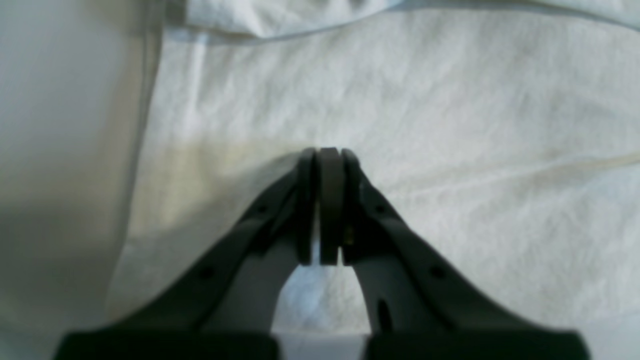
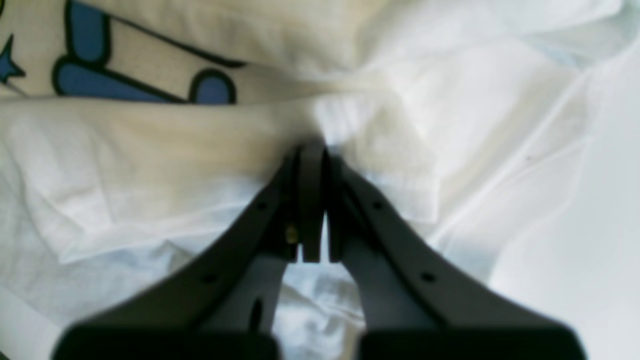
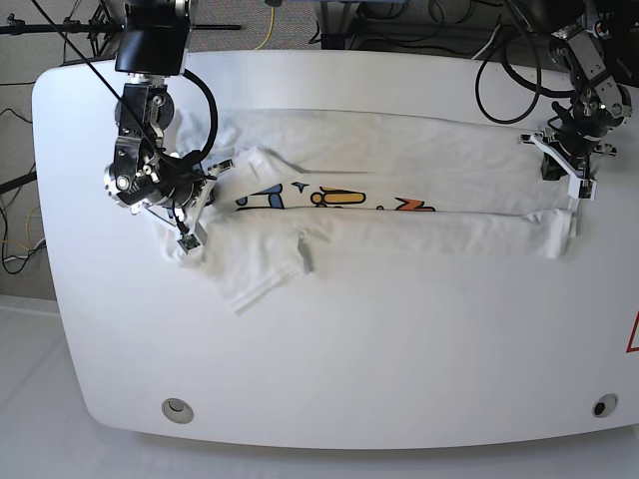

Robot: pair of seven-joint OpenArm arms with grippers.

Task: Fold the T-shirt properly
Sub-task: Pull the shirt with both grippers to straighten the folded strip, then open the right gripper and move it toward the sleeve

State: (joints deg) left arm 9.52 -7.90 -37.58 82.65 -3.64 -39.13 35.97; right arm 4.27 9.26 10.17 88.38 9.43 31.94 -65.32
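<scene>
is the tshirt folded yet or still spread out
Partly folded. The T-shirt lies stretched lengthwise on the table, its near edge folded over the chest print, one sleeve sticking out.

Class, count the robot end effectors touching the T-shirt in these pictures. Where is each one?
2. The right end effector pinches the T-shirt at its sleeve end, on the base view's left; the left end effector pinches the opposite end, on that view's right.
</scene>
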